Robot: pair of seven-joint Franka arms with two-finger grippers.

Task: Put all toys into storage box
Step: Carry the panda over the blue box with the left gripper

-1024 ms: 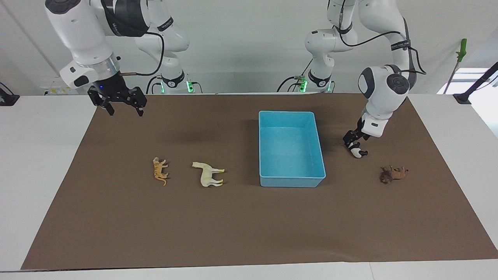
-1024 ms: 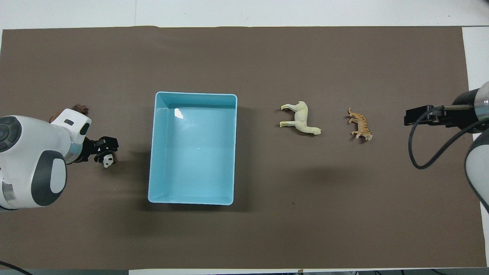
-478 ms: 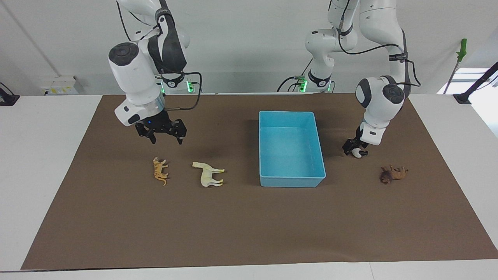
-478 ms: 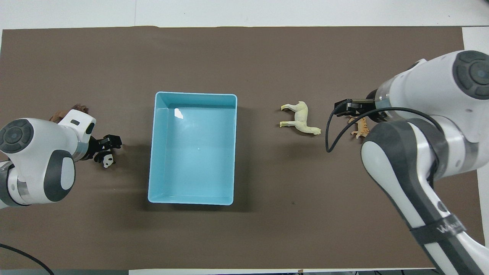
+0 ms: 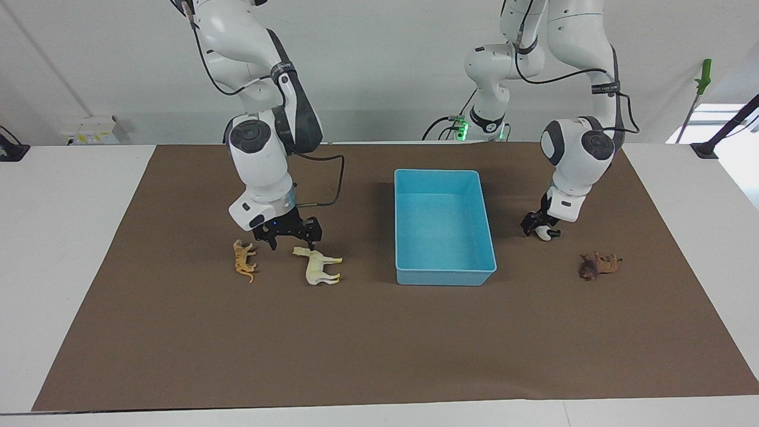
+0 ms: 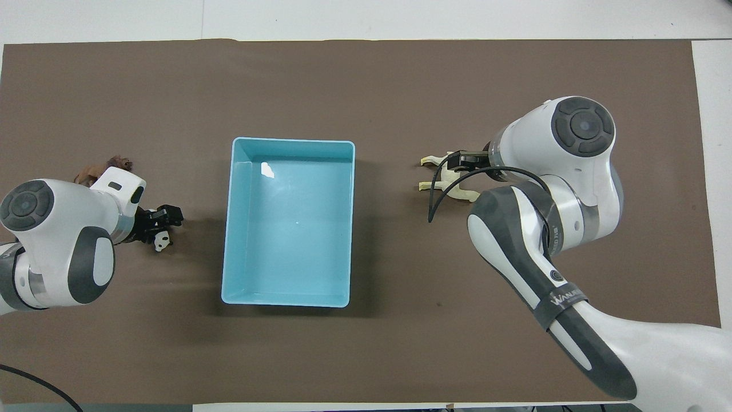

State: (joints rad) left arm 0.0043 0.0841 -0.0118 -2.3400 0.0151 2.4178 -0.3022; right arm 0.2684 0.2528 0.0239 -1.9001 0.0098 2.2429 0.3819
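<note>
The light blue storage box (image 5: 445, 173) (image 6: 291, 141) stands mid-table with nothing in it. A cream-white horse (image 5: 319, 268) (image 6: 426, 173) lies on its side toward the right arm's end, with an orange tiger (image 5: 243, 261) beside it; the right arm hides the tiger from overhead. My right gripper (image 5: 292, 241) hangs open just above the horse's upper edge and is not touching it. At the left arm's end, my left gripper (image 5: 537, 229) (image 6: 158, 222) is down at the black-and-white panda (image 5: 548, 234) (image 6: 162, 243), which rests on the mat. The brown lion (image 5: 599, 265) (image 6: 104, 167) lies farther from the robots.
A brown mat (image 5: 379, 344) covers the table, with white table showing at both ends. A green-handled tool (image 5: 703, 77) and a black stand (image 5: 726, 133) are off the mat at the left arm's end.
The right arm swung in from the table's end and came down over the horse, gripper still open. The left gripper stayed at the panda, lowering slightly toward it.
</note>
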